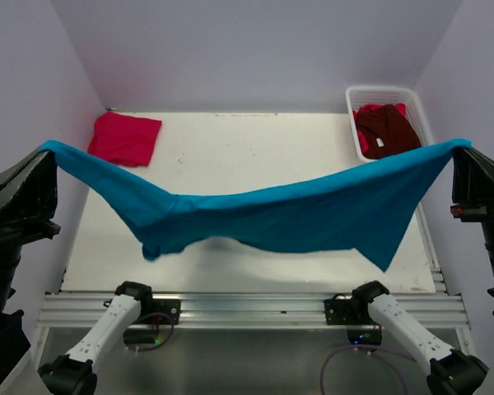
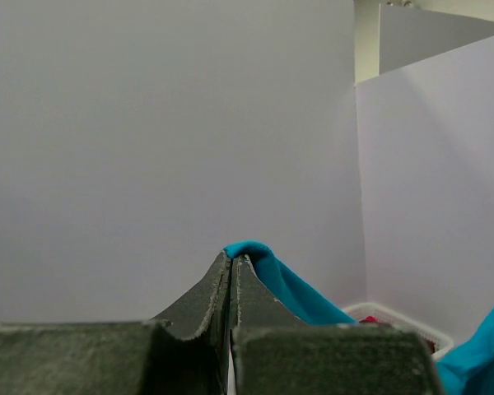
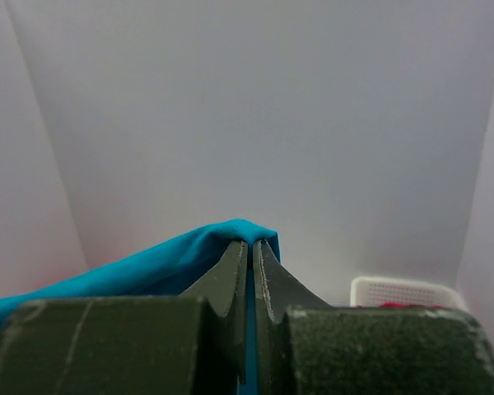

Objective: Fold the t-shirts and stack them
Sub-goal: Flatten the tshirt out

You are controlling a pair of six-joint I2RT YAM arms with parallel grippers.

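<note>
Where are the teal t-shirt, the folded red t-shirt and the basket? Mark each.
teal t-shirt [image 1: 296, 216], top view, middle of the hanging cloth
folded red t-shirt [image 1: 125, 138], top view, its centre
white basket [image 1: 380, 90], top view, far rim

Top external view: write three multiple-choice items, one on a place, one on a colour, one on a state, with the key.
1. Where on the table does the folded pinkish-red t-shirt lie? A far-left corner; B near-right corner; C centre.
2. What colour is the stretched t-shirt? A maroon; B teal-blue; C white.
3. How do the left gripper and right gripper stand? A both open; B one open; C both shut on the stretched t-shirt.
Key: 1 A, it lies by the far-left edge; 2 B, the hanging cloth is teal-blue; 3 C, each pinches the cloth.
</note>
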